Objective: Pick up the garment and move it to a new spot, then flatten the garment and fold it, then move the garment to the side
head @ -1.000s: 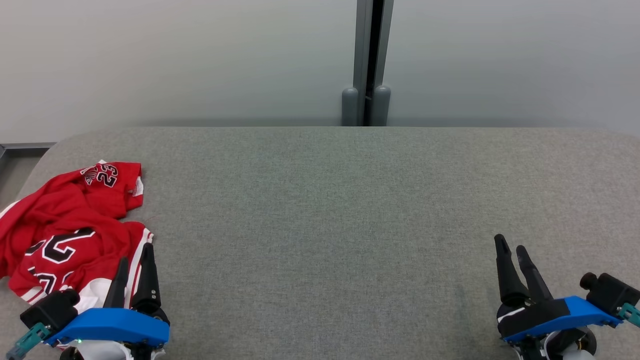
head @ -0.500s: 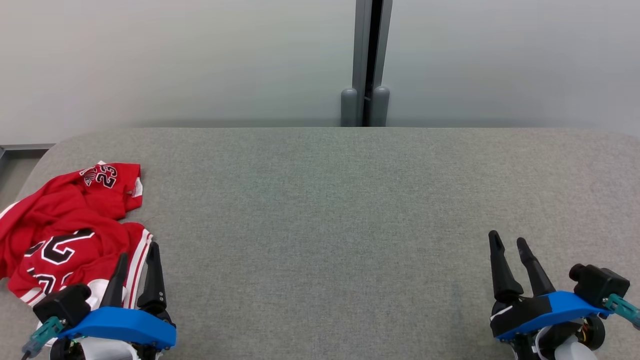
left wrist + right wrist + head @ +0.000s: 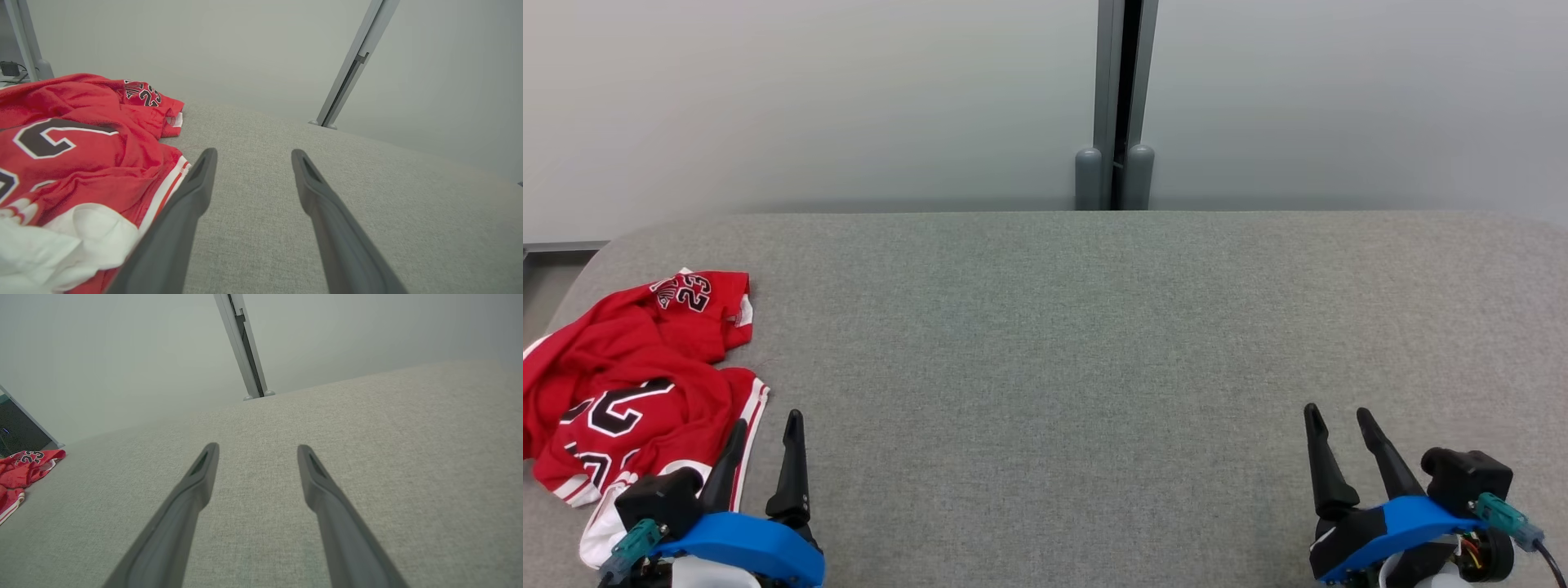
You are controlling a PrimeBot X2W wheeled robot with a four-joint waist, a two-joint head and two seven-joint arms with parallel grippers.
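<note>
Head view: a crumpled red jersey garment with black-and-white numerals and white striped trim lies at the 8 o'clock edge of the grey, felt-like fabric surface. The left gripper sits at 7 o'clock just beside its hem, and the right gripper sits at 5 o'clock, well apart from the cloth. Both pairs of long dark fingers stand apart, holding nothing.

Left wrist view: the striped hem and a white inner fold lie towards 8 o'clock, against the near finger. Whether they touch I cannot tell. The knit looks soft, limp and bunched in layers. For a good pick, I would swing towards 10 o'clock and pinch a thick ridge, not the thin hem, closing low against the surface so that several layers come up together.

Right wrist view: the garment shows small at 9 o'clock, with bare, finely woven grey cloth ahead, probably a good new spot.
</note>
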